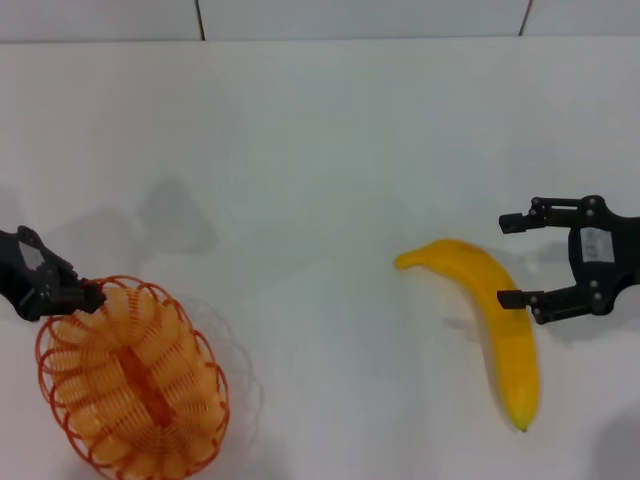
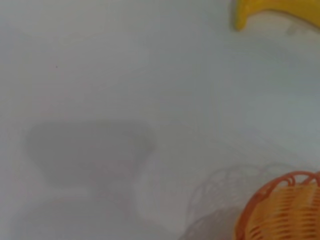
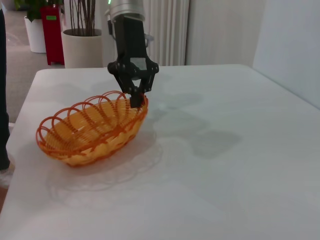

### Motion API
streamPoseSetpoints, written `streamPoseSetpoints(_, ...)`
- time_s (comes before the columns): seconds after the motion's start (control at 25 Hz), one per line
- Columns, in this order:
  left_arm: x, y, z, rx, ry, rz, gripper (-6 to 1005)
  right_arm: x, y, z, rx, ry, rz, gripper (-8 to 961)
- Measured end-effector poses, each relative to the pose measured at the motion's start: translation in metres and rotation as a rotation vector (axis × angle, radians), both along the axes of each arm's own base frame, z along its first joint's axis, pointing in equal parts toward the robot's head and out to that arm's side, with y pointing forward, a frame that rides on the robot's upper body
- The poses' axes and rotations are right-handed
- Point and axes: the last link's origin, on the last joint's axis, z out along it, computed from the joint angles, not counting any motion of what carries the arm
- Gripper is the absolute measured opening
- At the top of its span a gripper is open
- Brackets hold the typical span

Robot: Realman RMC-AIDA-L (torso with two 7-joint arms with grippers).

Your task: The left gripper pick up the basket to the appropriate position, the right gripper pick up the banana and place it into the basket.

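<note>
Basket gripped, banana not yet picked.
Left gripper (image 3: 135,97) pinches the basket (image 1: 133,379) rim; right gripper (image 1: 512,259), spread, flanks the banana (image 1: 487,318) on the desk (image 1: 320,180).

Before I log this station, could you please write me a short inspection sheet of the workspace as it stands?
Surface: white table, bare apart from the job's things.
Job's things: orange woven basket near the robot's left, lifted off the table at one end; banana lying flat near its right, outside the basket.
Clutter: nothing seen.
Grippers: left pincer shut on the basket's rim; right pincer open, raised beside the banana, one finger over its middle, not yet gripping.
Cables: nothing seen.
Surroundings: the right wrist view shows potted plants, a red stand and a white radiator beyond the table; white tiled wall behind.
</note>
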Motion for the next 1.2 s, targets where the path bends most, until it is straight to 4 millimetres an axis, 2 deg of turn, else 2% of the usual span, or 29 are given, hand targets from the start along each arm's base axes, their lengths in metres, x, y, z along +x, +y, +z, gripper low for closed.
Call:
streamPoseSetpoints(0.16,-0.002,-0.007,0.003,0.016,-0.062,0.06,82,0.0,0.0,0.001,0.004,0.002,0.0,886)
streamPoseSetpoints(0.36,-0.009,-0.01,-0.002,0.074,-0.095,0.2,81,0.0,0.001,0.001,0.007,0.005,0.001,885)
streamPoseSetpoints(0.72,-0.006,-0.001,-0.012,0.192,-0.217,0.396,77,-0.001,0.001,0.001,0.009,0.009,0.0,885)
streamPoseSetpoints(0.96,-0.006,0.006,-0.029,0.223,-0.278,0.542,77,-0.001,0.001,0.001,0.009,0.009,0.001,885)
streamPoseSetpoints(1.2,0.009,0.015,-0.041,0.205,-0.335,0.638,77,-0.001,0.002,0.001,0.009,0.008,0.002,885)
